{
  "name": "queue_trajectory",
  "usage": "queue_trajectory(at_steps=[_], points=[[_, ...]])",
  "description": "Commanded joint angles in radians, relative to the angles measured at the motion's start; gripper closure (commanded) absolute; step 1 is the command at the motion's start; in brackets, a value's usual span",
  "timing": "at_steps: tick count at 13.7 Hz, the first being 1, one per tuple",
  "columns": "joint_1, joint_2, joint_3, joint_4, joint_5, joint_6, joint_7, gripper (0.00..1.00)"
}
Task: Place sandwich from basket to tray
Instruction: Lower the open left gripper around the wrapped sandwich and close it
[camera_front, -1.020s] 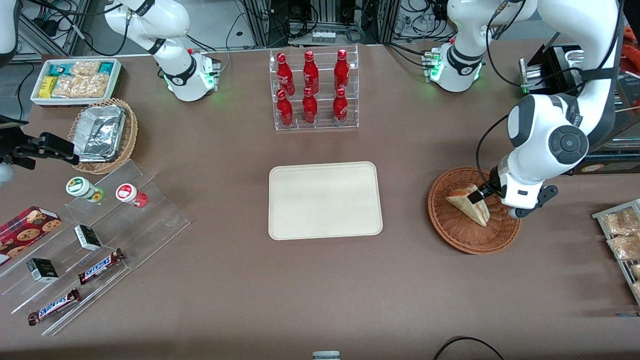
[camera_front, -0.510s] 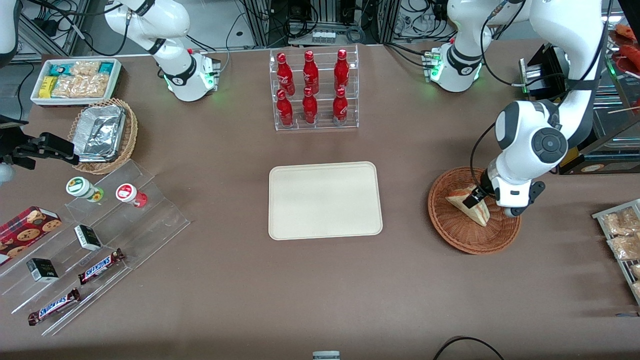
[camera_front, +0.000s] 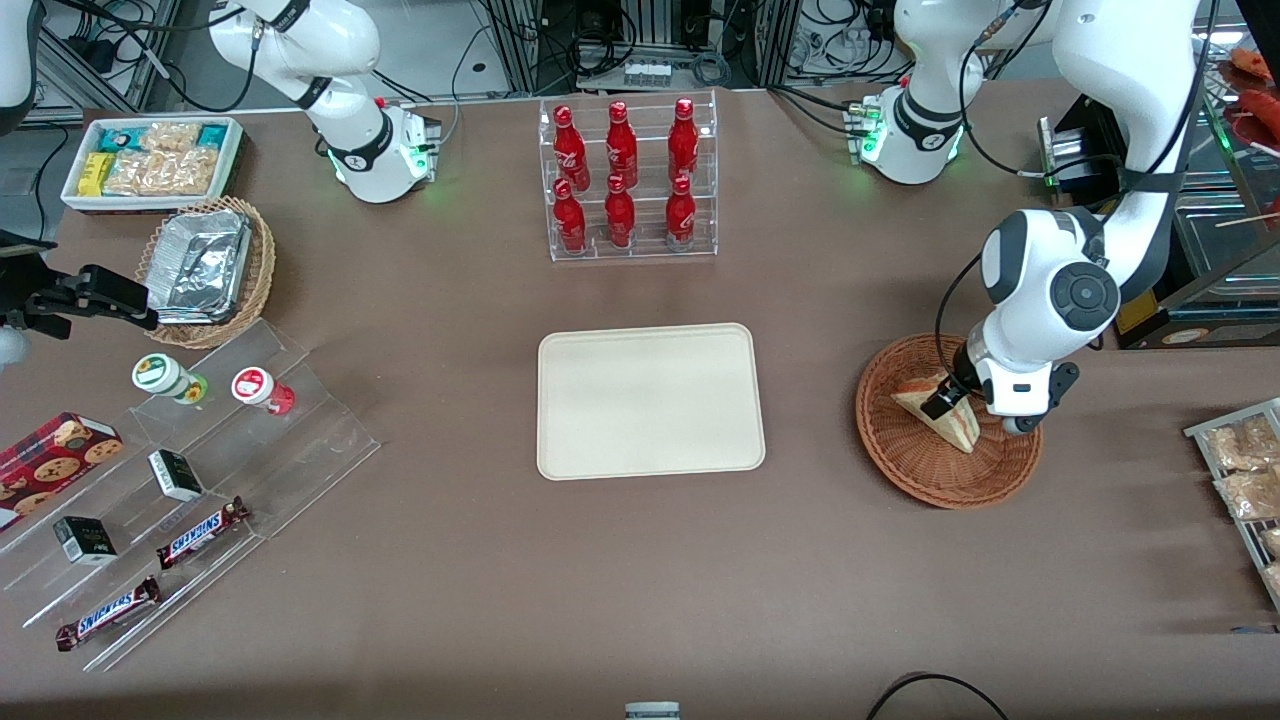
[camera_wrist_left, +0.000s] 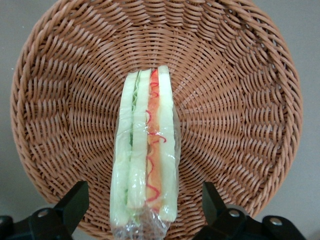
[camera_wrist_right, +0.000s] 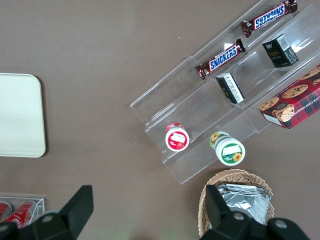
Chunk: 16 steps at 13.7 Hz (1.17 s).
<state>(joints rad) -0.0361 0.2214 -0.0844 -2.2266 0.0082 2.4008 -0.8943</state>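
The sandwich (camera_front: 930, 408), a plastic-wrapped wedge with pale green and red-orange layers, stands on edge in the round reddish-brown basket (camera_front: 940, 488) toward the working arm's end of the table. My gripper (camera_front: 948, 396) is above the basket, open, with one black finger on each side of the sandwich. In the left wrist view the gripper (camera_wrist_left: 144, 192) straddles the wrapped end of the sandwich (camera_wrist_left: 147, 145), with gaps showing between both fingers (camera_wrist_left: 75, 202) and the bread, above the basket (camera_wrist_left: 230, 100) weave. The cream tray (camera_front: 650, 400) lies bare at the table's middle.
A clear rack of red bottles (camera_front: 628, 180) stands farther from the camera than the tray. Snack packets on a rack (camera_front: 1245, 480) lie at the working arm's end. Toward the parked arm's end are a foil-tray basket (camera_front: 205, 270), a white snack bin (camera_front: 150, 160) and an acrylic stand (camera_front: 200, 470).
The arm has moved down, bringing the gripper lower over the sandwich's wrapped end. The sandwich has not moved.
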Motion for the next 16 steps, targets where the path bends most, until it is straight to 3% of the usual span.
queue_trajectory(at_steps=[1,3,4,6,7,12,16], points=[[-0.004,0.022,-0.002,-0.013,0.001,0.049,-0.037,0.00],[-0.004,0.026,-0.002,-0.031,0.001,0.078,-0.038,0.02],[-0.004,0.026,-0.002,-0.031,0.001,0.078,-0.043,0.15],[-0.004,0.024,-0.002,-0.031,0.001,0.075,-0.072,0.80],[-0.004,0.021,-0.002,-0.030,0.003,0.069,-0.071,0.99],[-0.005,-0.027,-0.008,0.005,0.004,-0.038,-0.057,1.00],[-0.036,-0.027,-0.014,0.143,0.058,-0.241,-0.043,1.00]])
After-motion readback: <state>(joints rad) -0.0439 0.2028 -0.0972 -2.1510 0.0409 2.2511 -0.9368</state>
